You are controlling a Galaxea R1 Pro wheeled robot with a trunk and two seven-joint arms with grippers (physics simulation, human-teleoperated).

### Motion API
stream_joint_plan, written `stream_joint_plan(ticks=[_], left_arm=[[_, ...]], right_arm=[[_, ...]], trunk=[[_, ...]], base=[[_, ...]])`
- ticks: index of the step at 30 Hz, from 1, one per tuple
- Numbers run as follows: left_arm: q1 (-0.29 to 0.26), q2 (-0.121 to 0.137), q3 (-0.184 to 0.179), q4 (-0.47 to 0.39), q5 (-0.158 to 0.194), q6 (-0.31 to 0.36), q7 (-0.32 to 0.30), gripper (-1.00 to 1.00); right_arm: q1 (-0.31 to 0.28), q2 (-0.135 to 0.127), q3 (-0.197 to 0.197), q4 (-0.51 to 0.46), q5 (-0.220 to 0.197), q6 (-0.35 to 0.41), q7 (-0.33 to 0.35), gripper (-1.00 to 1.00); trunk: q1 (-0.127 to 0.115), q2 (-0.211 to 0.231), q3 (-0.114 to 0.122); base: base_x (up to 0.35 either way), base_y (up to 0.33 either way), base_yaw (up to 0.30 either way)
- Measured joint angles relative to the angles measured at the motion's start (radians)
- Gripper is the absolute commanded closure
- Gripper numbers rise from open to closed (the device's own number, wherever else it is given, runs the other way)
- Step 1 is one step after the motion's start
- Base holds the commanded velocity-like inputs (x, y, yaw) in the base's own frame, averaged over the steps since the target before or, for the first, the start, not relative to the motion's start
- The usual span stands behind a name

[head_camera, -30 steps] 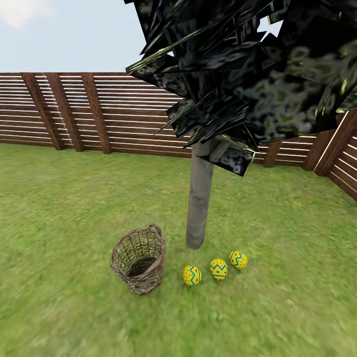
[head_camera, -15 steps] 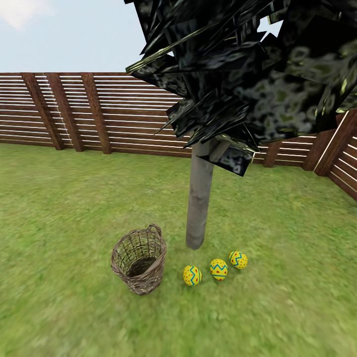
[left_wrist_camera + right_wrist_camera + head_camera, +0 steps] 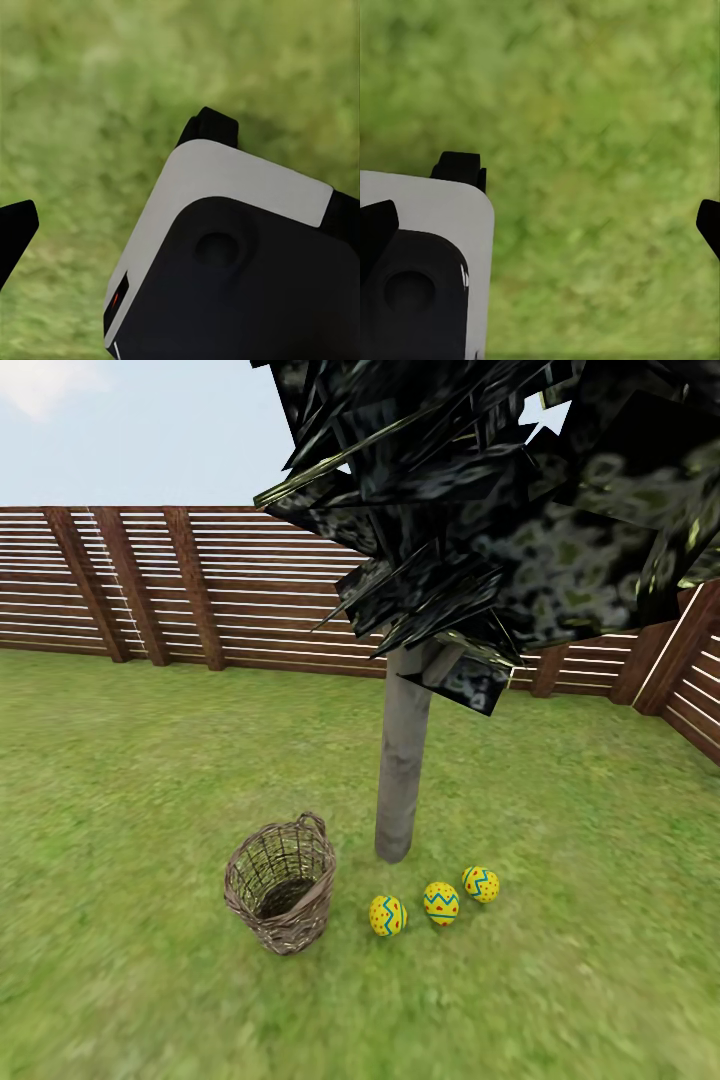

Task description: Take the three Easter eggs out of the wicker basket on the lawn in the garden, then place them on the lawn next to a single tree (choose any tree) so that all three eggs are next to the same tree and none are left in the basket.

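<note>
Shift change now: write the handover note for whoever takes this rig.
Left gripper: one fingertip in view, state unclear, over bare grass.
Right gripper: open, holding nothing.
Three Easter eggs lie in a row on the lawn near the foot of the tree.
Wicker basket stands upright beside them, looks empty.
Done: all eggs out, by one tree.
Left: seemingly nothing.

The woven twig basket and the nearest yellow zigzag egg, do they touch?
Apart. In the head view, a strip of green grass shows between the woven twig basket and the nearest yellow zigzag egg.
</note>
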Motion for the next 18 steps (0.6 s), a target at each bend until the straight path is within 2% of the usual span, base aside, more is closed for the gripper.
stream_joint_plan(ticks=[18], left_arm=[[0.000, 0.000, 0.000, 0.000, 0.000, 0.000, 0.000, -1.00]], right_arm=[[0.000, 0.000, 0.000, 0.000, 0.000, 0.000, 0.000, -1.00]], trunk=[[0.000, 0.000, 0.000]], base=[[0.000, 0.000, 0.000]])
